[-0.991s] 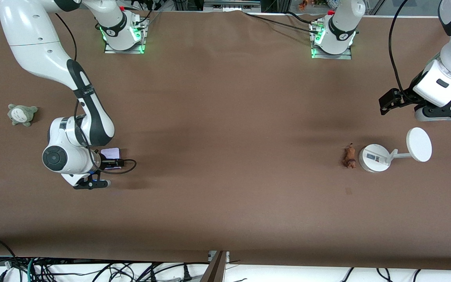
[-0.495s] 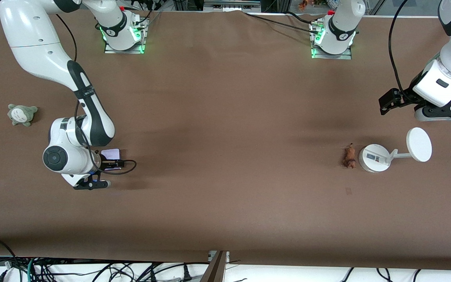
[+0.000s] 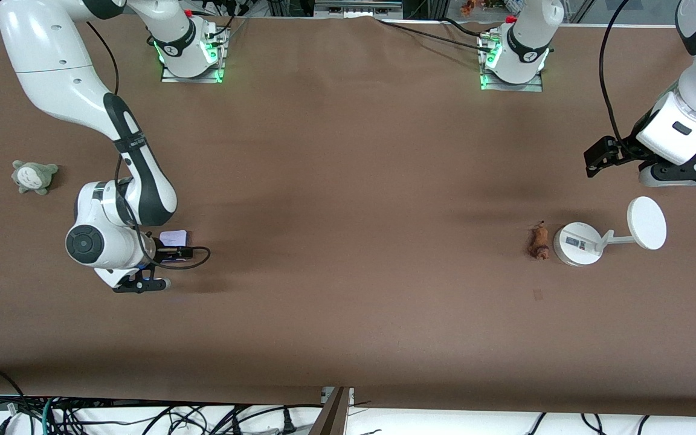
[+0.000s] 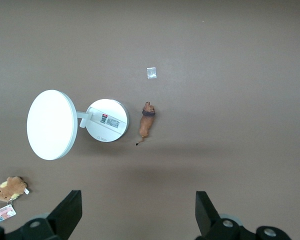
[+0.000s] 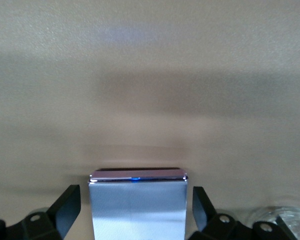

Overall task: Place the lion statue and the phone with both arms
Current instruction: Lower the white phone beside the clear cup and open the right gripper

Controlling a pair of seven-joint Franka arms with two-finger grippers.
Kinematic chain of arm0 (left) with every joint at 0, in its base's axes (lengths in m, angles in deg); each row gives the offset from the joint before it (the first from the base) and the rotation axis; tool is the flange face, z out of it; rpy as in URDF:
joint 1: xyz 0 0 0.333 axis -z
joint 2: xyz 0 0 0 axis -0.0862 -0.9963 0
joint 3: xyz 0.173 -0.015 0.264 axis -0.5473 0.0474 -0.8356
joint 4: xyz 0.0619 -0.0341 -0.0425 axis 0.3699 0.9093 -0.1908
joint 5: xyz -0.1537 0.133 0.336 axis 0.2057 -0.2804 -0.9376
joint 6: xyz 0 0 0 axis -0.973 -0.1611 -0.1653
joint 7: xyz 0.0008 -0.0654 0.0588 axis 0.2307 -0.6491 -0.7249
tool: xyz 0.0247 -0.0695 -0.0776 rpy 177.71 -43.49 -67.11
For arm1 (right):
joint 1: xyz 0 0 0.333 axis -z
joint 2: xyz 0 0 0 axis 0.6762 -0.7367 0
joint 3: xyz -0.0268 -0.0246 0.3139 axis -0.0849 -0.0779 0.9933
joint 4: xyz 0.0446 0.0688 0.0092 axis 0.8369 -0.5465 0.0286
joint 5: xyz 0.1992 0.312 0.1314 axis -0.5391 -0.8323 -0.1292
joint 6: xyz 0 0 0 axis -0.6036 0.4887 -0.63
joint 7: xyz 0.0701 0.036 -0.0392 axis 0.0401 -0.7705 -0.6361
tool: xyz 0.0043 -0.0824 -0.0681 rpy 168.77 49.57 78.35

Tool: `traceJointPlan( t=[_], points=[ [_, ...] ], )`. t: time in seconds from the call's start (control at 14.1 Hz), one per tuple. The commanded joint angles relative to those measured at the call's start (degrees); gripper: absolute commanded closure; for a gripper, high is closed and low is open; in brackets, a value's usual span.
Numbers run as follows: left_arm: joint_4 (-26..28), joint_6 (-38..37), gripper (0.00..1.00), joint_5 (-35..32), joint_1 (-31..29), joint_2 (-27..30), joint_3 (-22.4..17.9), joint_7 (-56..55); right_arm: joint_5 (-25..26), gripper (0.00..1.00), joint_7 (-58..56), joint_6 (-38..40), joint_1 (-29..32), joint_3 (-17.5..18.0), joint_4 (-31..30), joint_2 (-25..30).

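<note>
Change since earlier frame: the right gripper (image 5: 135,212) has spread its fingers off the phone (image 3: 173,237); arm and phone keep their place.
Right fingers: wide, standing clear of the phone's two sides, holding nothing.
Phone: on the table (image 3: 348,241) at the right arm's end, between those fingers, long axis running away from the wrist.
Left gripper (image 4: 135,212): wide and empty, waiting high over the table.
Lion statue (image 3: 539,241): just beside the white stand (image 3: 577,244), at its 9 o'clock in the front view.
Key relation: lion lies toward 12 o'clock from the left fingers in the left wrist view; left arm nearer.
</note>
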Motion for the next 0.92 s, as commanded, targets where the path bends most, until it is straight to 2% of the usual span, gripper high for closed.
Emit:
traceJointPlan(
  t=[0.0, 0.5, 0.85],
  points=[
    [-0.2, -0.6, 0.00, -0.2, 0.2, 0.3, 0.0, 0.5, 0.2, 0.01, 0.1, 4.4, -0.1, 0.5, -0.4, 3.6],
    [-0.2, -0.7, 0.00, -0.2, 0.2, 0.3, 0.0, 0.5, 0.0, 0.01, 0.5, 25.4, -0.9, 1.2, 0.2, 18.6],
    [-0.2, -0.6, 0.00, -0.2, 0.4, 0.3, 0.0, 0.5, -0.3, 0.01, 0.5, 39.8, -1.4, 1.5, 6.3, 26.6]
  ],
)
